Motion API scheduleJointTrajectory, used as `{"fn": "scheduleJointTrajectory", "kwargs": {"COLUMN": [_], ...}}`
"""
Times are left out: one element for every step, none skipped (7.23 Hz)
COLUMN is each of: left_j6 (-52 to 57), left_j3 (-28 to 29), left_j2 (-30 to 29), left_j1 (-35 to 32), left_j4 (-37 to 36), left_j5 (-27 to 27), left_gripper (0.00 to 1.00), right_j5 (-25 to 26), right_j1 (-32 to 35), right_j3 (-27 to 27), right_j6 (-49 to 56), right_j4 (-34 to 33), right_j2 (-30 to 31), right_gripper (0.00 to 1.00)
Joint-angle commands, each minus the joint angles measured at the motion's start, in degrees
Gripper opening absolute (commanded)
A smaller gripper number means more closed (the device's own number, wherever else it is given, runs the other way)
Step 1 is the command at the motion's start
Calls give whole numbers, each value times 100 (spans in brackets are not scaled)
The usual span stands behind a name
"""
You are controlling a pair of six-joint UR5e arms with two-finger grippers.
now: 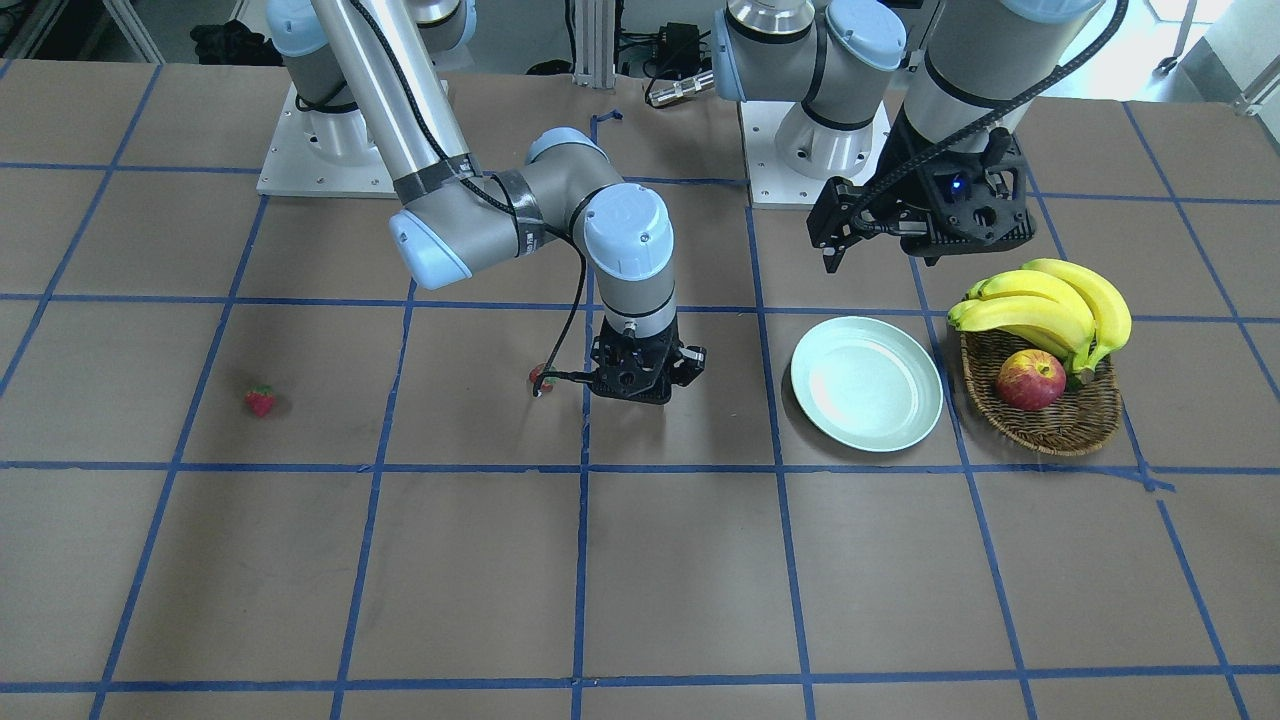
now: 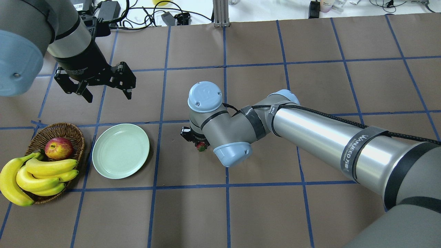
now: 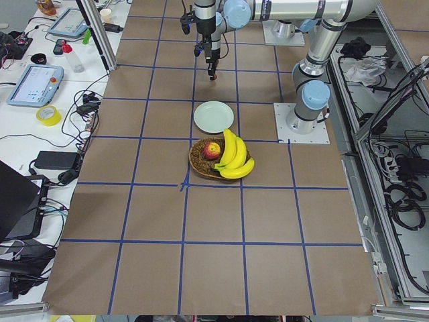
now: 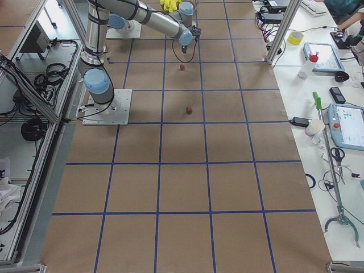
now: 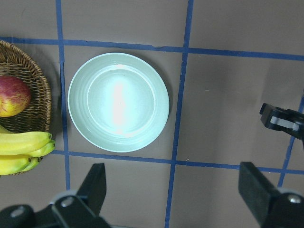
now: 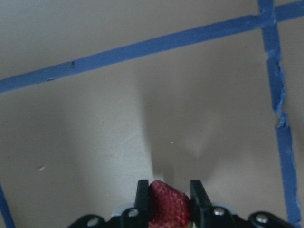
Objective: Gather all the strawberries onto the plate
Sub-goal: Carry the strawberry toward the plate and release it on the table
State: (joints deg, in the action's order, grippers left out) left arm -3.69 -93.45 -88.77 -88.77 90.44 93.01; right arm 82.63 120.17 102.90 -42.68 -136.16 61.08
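Found pinching one strawberry (image 6: 166,205) between its fingers, likely for carrying: right pincer (image 6: 168,186). Noted just beside it on the table (image 1: 700,560): second strawberry (image 1: 541,380); well apart: third strawberry (image 1: 260,400). Seen spread above the empty plate (image 5: 78,118), apparently standing by: left pincer (image 5: 173,183).

Right arm (image 2: 317,134): brushed silver tube, grey joint housings, pale blue round caps (image 2: 205,96) with small screws. Black braided cable (image 2: 344,118) along the tube, held by dark tape wraps (image 2: 256,120) and a black strap (image 2: 361,146) with white lettering, 4 o'clock in the overhead view. Right gripper (image 6: 168,190): black fingers (image 6: 197,197), silver screw heads at 6 o'clock of its wrist view. Left arm (image 2: 69,36): silver then black wrist section, pale blue end cap (image 2: 17,58) at 9 o'clock overhead, one screw visible. Left gripper (image 2: 108,95): black, linked two-finger build. Blue LED (image 1: 958,184) on its black mount, 2 o'clock in the front-facing view. White square base plates (image 1: 285,175), screws along the edges.
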Motion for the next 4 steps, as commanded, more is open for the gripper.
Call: {"fn": "scheduleJointTrajectory", "kwargs": {"left_j6": [0,0,0,0], "left_j3": [2,3,3,-6], "left_j2": [0,0,0,0], "left_j1": [0,0,0,0], "left_j4": [0,0,0,0], "left_j5": [7,7,7,7], "left_gripper": [100,100,100,100], "right_j5": [-1,94,304,968], "right_j1": [15,7,-89,-203], "right_j3": [46,-23,-15,37], "right_j6": [-30,74,554,846], "right_j4": [-50,2,20,229], "right_j2": [0,113,193,324], "right_gripper": [99,100,100,100]}}
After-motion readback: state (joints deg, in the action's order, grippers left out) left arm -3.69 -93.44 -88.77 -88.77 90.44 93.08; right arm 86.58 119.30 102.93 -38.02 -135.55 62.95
